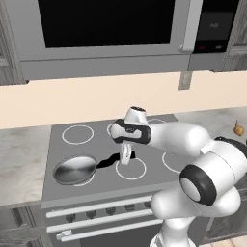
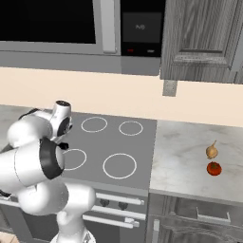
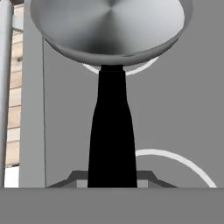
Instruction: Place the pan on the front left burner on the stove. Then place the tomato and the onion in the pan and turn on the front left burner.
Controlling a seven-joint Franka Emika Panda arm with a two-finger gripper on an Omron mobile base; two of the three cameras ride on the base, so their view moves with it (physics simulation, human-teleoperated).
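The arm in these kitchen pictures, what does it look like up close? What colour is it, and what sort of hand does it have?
The arm is glossy white, built of fat rounded segments with dark grey to black bands and caps at the joints. It ends in a small gripper with two short fingers, pale in the left base view. No loose cables or printed markings show.

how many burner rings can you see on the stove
6, though some only partly. On the stove, left base view: back left, front left under the pan, front middle, right front behind the arm. Right base view: two back rings.
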